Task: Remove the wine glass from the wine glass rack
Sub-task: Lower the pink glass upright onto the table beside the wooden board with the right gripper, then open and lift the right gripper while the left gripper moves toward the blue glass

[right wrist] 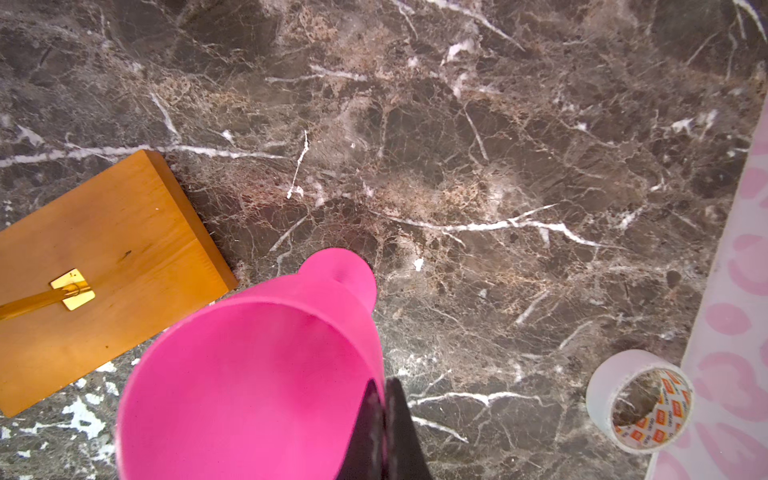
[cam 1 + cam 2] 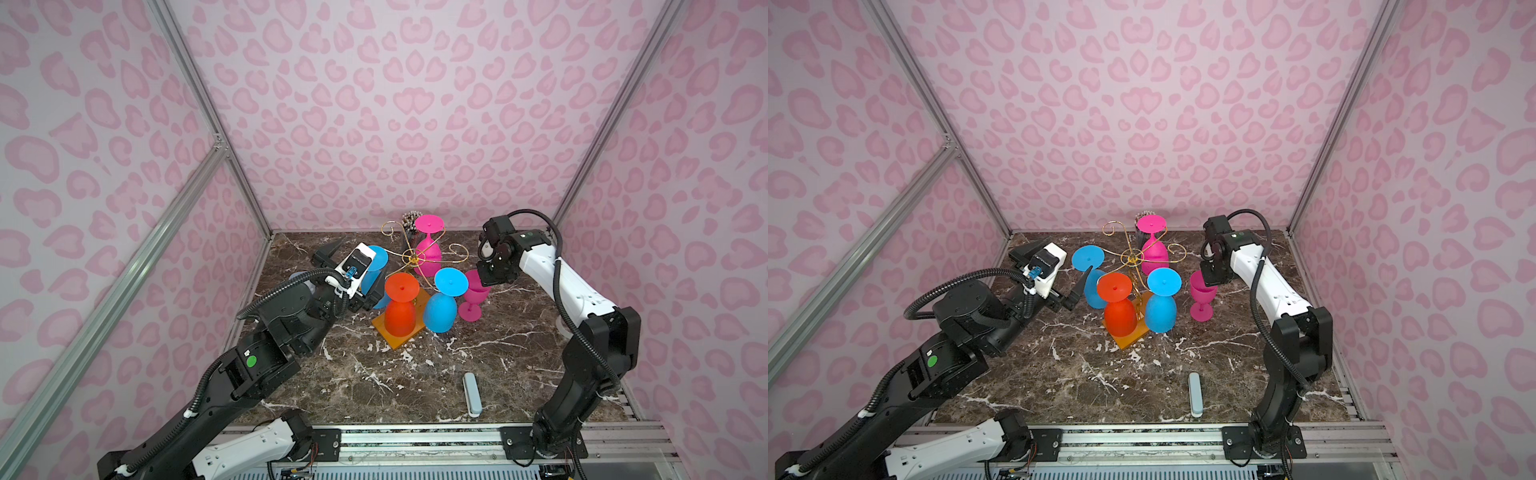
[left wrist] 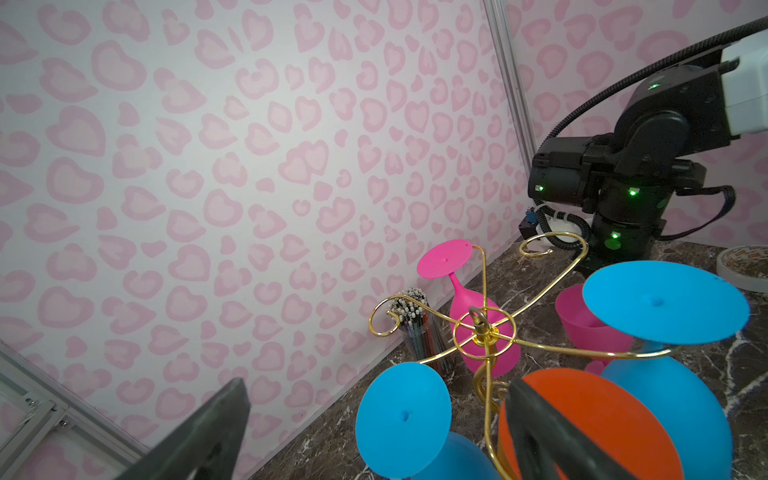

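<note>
**Pink glass could tip on release**

The right gripper (image 1: 384, 419) pinches the rim of the pink glass (image 2: 1202, 291), which stands upright just beside the rack (image 2: 1133, 259), off its arms. This one-sided rim hold may tilt it, and released askew it could topple. The left gripper (image 3: 378, 384), jaws wide, flanks a hanging blue glass (image 2: 1088, 257) and could knock it loose.
</note>
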Robot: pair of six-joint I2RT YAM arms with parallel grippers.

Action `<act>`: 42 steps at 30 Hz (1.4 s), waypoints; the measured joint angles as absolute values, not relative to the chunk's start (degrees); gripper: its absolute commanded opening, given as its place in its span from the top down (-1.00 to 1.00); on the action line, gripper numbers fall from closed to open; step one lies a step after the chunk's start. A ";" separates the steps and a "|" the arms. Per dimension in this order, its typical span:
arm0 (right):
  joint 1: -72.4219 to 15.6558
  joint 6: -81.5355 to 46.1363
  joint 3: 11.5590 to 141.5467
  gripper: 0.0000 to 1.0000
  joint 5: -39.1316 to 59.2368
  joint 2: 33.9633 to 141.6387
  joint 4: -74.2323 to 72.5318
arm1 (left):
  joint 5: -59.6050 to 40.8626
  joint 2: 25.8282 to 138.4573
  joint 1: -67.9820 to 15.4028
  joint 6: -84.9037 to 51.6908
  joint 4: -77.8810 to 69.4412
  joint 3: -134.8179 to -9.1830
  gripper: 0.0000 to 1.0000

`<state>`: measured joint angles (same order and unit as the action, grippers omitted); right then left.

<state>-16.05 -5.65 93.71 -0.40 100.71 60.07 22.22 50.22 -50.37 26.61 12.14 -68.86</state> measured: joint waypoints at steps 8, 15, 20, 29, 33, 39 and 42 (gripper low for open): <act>-16.05 -6.09 92.68 1.00 -0.49 100.27 59.35 | 21.85 49.95 -50.37 25.56 12.29 -68.60 -0.94; -16.05 -6.46 92.40 0.87 -0.51 99.96 59.27 | 21.82 49.63 -50.37 24.49 12.34 -68.34 -0.94; -16.05 -6.48 92.44 0.60 -0.51 99.88 59.46 | 21.85 49.82 -50.37 24.01 12.32 -68.31 -0.94; -15.84 -6.44 93.10 0.33 -0.49 98.96 59.88 | 21.85 50.06 -50.37 22.92 12.32 -68.01 -0.95; -15.27 -6.26 94.70 0.32 -0.54 96.66 60.45 | 22.26 50.26 -50.35 22.20 12.32 -67.83 -0.94; -13.17 -6.20 96.47 0.30 -1.48 91.05 62.30 | 23.68 50.85 -50.24 18.55 13.74 -68.40 -0.93; -12.58 -6.20 94.96 0.30 -1.43 86.74 61.82 | 24.93 50.76 -49.30 14.81 14.68 -69.47 -0.92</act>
<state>-12.58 -6.20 94.96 -1.43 86.74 61.82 24.93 50.76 -49.30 14.81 14.68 -69.47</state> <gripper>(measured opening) 0.351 0.962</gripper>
